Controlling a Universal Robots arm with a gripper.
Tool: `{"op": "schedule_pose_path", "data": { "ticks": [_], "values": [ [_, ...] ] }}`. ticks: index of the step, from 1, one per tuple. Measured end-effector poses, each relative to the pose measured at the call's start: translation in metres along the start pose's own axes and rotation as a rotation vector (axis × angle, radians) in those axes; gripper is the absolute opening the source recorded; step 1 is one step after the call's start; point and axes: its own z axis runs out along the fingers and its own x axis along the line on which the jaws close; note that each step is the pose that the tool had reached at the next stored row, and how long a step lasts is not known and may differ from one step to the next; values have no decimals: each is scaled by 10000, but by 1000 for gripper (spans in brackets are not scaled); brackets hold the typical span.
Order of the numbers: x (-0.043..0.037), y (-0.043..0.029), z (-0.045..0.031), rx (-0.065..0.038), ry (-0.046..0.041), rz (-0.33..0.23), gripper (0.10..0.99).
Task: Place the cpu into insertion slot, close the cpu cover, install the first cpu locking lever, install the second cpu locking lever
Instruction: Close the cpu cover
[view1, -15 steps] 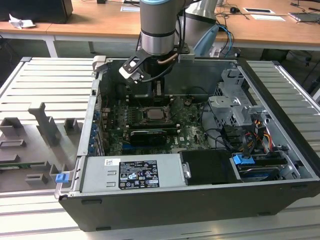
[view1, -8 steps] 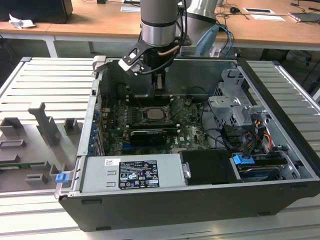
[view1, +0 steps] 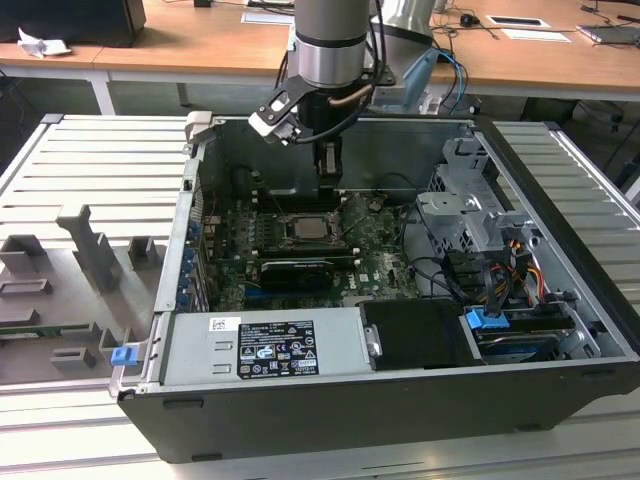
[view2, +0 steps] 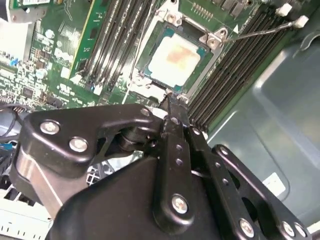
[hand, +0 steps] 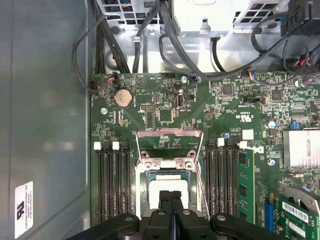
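The cpu (view2: 175, 59), a pale square chip, lies flat in the insertion slot (view1: 305, 226) on the green motherboard; its near part also shows in the first wrist view (hand: 167, 186). The cpu cover (hand: 170, 134), a thin silvery frame, stands raised at the slot's right side in the exterior view and does not lie over the chip. A thin wire locking lever (view2: 260, 31) slants away from one slot corner. My gripper (view2: 172, 105) (hand: 170, 197) (view1: 328, 182) hangs just above the slot's edge. It is shut, with the black fingertips pressed together and nothing between them.
The slot sits deep in an open black computer case (view1: 560, 290). Memory slots (hand: 112, 185) flank it on both sides. A drive cage with cables (view1: 470, 215) stands at the exterior view's right and a power supply (view1: 265, 345) at the front. A grey fixture plate (view1: 70, 270) lies outside.
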Motion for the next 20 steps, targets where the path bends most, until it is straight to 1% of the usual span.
{"op": "schedule_pose_path", "data": {
  "ticks": [2, 8, 10, 14, 16, 18, 20],
  "values": [
    [1, 52, 2, 2, -2, -2, 106],
    [4, 174, 11, 2, -1, -3, 106],
    [7, 251, 22, 4, 18, -88, 106],
    [10, 344, 36, 8, 35, -400, 106],
    [12, 390, 40, 9, 38, -440, 106],
    [15, 487, 46, 9, 39, -441, 106],
    [16, 551, 49, 9, 39, -439, 106]
  ]
}}
